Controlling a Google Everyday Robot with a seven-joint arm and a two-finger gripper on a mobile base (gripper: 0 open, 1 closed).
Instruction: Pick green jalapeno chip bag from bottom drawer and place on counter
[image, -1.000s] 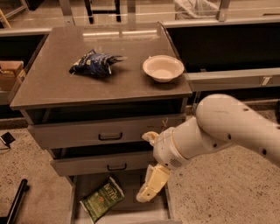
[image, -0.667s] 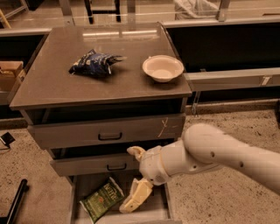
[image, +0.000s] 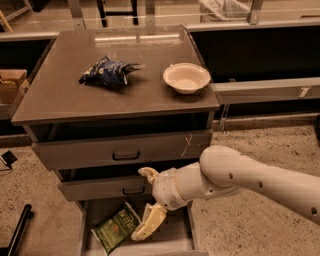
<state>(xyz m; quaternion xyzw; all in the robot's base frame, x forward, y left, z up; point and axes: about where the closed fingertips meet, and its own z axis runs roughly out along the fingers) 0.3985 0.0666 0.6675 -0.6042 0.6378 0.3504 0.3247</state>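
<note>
The green jalapeno chip bag (image: 115, 229) lies flat on the left of the floor of the open bottom drawer (image: 172, 235). My gripper (image: 146, 199) hangs in front of the cabinet, just right of the bag, on a white arm coming in from the right. Its fingers are spread open and hold nothing. One cream fingertip (image: 147, 223) reaches down into the drawer, touching or almost touching the bag's right edge. The other sits up at the middle drawer's front. The counter (image: 60, 100) is the brownish-grey cabinet top above.
A dark blue and white snack bag (image: 106, 73) and a cream bowl (image: 186, 77) sit on the counter. Two shallower drawers with black handles (image: 126, 155) stand slightly open above the bottom one. A cardboard box (image: 10, 85) is at the left and a black pole (image: 17, 232) lies on the floor.
My arm has swung left and down along the cabinet front. The gripper went from the drawer's right side to right beside the green bag. The bag has not moved.
</note>
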